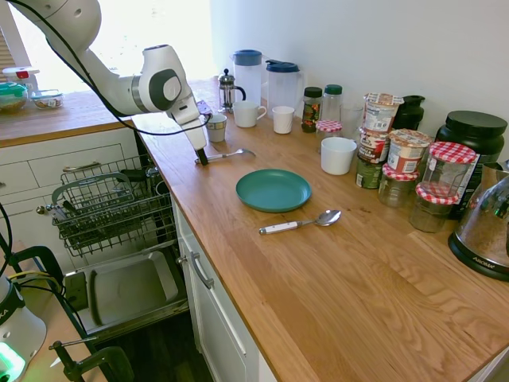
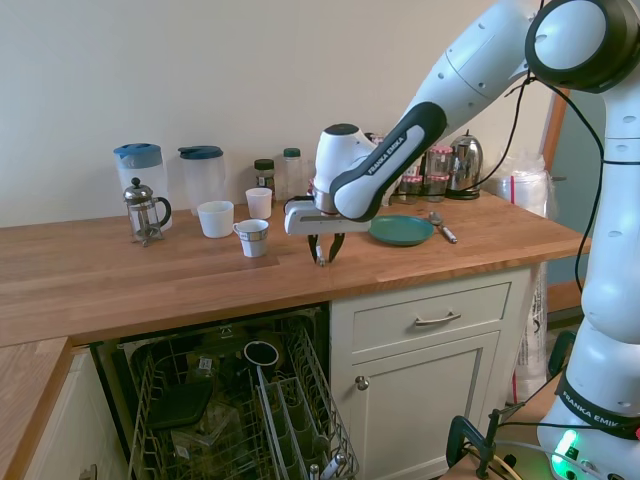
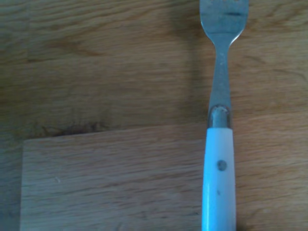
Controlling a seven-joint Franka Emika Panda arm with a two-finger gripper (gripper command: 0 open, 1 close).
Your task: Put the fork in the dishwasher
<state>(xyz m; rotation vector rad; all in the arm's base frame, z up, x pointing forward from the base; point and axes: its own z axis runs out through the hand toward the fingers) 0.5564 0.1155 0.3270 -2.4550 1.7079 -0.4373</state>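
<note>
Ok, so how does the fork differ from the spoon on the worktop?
The fork has tines; the spoon has a rounded bowl. The fork lies beyond the green plate with the gripper at its handle end; the spoon lies alone on the plate's near side. Both have white handles and lie flat on the wooden worktop.

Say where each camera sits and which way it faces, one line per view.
First exterior view: high over the counter's near end, looking along it; arm enters upper left, gripper at the fork.
Second exterior view: in front of the cabinets, facing the wall; arm enters from the right, dishwasher below.
Wrist view: looks down on the fork; no arm shows.
Both exterior views share the green plate.
</note>
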